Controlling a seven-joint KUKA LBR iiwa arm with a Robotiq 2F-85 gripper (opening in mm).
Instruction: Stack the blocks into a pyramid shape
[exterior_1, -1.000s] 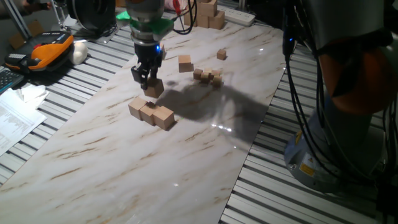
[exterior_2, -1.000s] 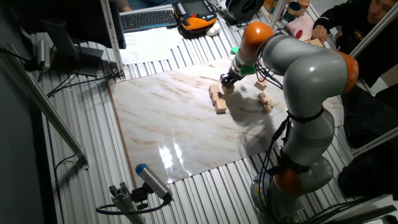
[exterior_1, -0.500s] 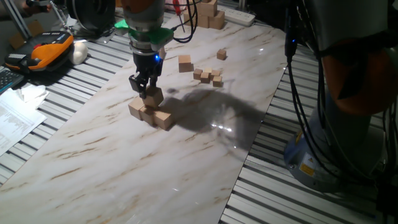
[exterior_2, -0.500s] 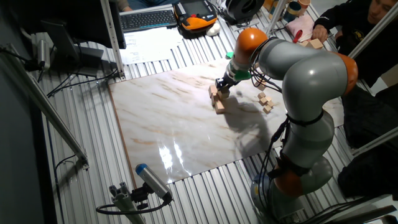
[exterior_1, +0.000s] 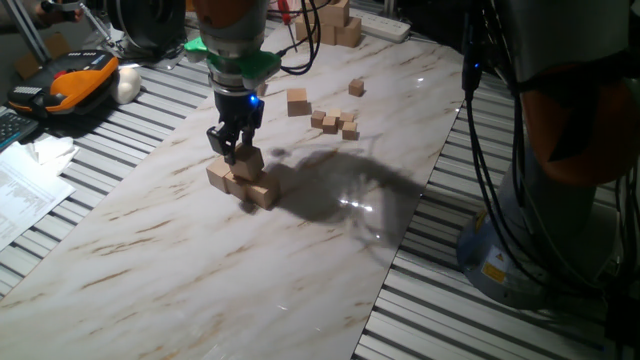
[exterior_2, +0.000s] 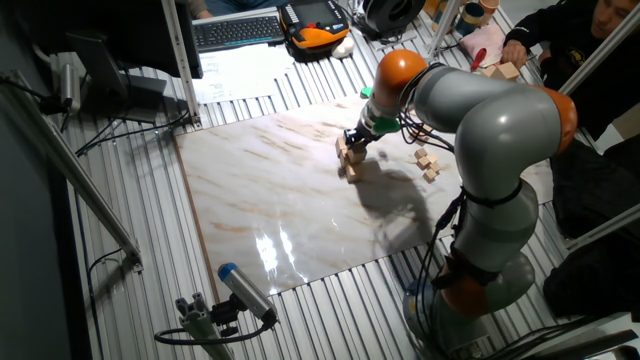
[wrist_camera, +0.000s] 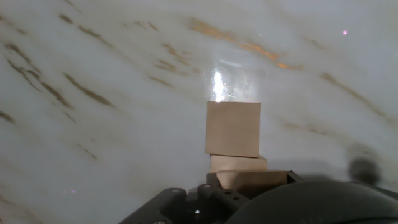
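Blocks: we see a base row of three (exterior_1: 243, 184) mid-table on the marble slab (exterior_1: 200, 270), and the gripper (exterior_1: 232, 150) clamped on a fourth block (exterior_1: 247, 163) that sits low over that row, seemingly on or just touching it; contact can't be confirmed from either fixed view. Fingers look closed on the block's sides, not spread. Biggest risk in our view: the arm (exterior_2: 480, 110) pressing down or dragging sideways on release would shove the base row apart, since nothing holds those cubes but friction on a glossy surface. Next: if the held block isn't centred over a seam between two base blocks, it may tip off once let go. Smaller risk: a finger catching the neighbouring base cube on opening. Spare block (exterior_1: 297, 101) lies well apart further back, near a cluster of small cubes (exterior_1: 335, 122), which are not ours to use. A pile of bigger blocks (exterior_1: 333, 22) sits at the far edge. Hard to read: hand view shows only two base blocks and the held block, fingertips either side of it near the bottom edge; the other fixed view hides the stack (exterior_2: 349, 160) partly behind the gripper, so row alignment and the sixth block can't be made out.
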